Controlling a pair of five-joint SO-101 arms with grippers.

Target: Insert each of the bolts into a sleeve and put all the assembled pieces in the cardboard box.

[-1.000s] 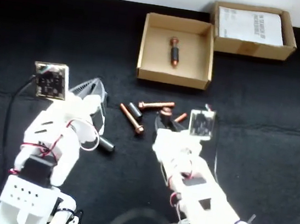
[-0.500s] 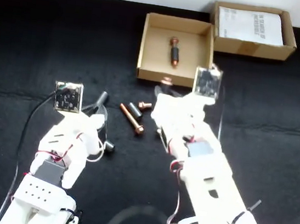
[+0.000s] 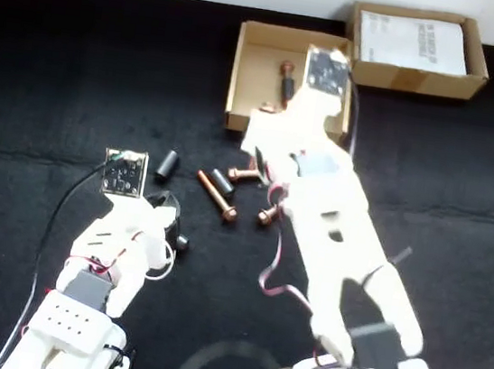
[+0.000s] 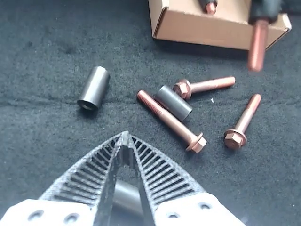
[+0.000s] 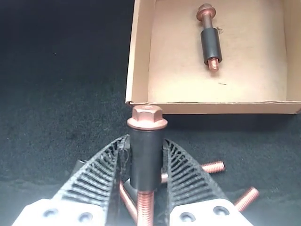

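Note:
My right gripper [image 5: 146,141] is shut on a dark sleeve with a copper bolt [image 5: 147,118] through it. It holds the piece upright just in front of the cardboard box [image 5: 211,107]. From above, the right gripper [image 3: 259,133] is at the box's [image 3: 253,67] near wall. One assembled piece [image 3: 287,79] lies inside the box. Three loose bolts [image 4: 171,121] [image 4: 204,85] [image 4: 242,123] and two sleeves [image 4: 94,87] [image 4: 174,101] lie on the black cloth. My left gripper [image 4: 124,137] is shut and holds nothing, short of them. A third sleeve [image 3: 178,239] lies beside it.
A second cardboard box [image 3: 412,74] with a white paper sheet stands at the back right, touching the first box. The right arm stretches across the middle of the table above the loose bolts. Black cloth covers the whole table.
The right arm has carried the assembled bolt and sleeve from the middle of the table up to the box's front wall. The left arm has come down, uncovering a sleeve.

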